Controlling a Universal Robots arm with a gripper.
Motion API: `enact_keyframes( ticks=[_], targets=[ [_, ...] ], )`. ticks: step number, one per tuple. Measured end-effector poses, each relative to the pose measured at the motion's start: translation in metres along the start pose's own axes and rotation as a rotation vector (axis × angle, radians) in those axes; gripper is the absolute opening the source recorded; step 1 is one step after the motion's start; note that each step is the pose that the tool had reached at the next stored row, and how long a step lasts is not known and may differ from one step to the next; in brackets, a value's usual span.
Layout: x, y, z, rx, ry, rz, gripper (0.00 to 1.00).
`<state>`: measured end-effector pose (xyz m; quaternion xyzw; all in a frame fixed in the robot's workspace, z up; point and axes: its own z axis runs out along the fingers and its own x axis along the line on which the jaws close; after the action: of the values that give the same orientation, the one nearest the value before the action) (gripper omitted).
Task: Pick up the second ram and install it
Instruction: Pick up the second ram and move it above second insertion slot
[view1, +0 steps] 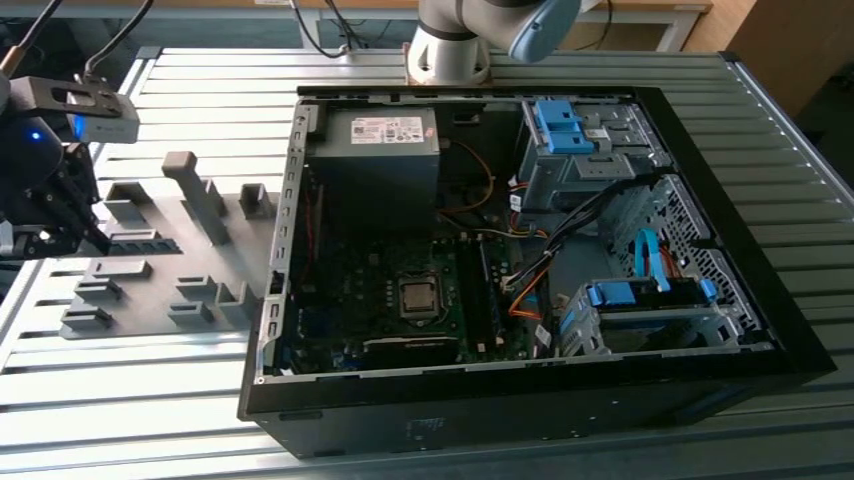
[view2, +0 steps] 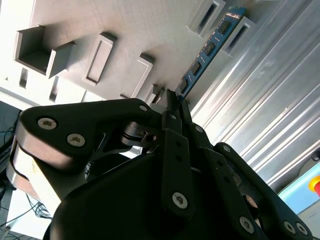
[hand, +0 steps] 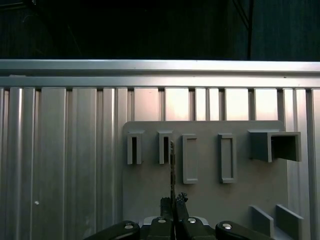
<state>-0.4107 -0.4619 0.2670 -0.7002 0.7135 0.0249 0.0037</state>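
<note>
Where the pincer (view2: 175, 99) pinches, the second ram (view2: 207, 47) seems clamped.

The second ram (view2: 209, 49) is a long, narrow, flat stick: a blue-green board with a row of black chips. It stands on its long edge. The gripper (view2: 175, 96) pinches its near end, and its far end reaches out over the grey holder tray (view2: 100, 15), just beside a slotted block.

Robotics lab bench. Ribbed aluminium tabletop (view1: 134, 400) carries an opened desktop computer case (view1: 534, 415) (side panel off) and a grey fixture plate (view1: 150, 298). The robot arm base (view1: 447, 60) stands on it.
</note>
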Motion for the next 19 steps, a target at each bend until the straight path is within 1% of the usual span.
enact_keyframes(
  ticks=[19],
  targets=[
    [-0.0003,0.0002,-0.0062,0.0000,0.0000,0.000,0.14]
  ],
)
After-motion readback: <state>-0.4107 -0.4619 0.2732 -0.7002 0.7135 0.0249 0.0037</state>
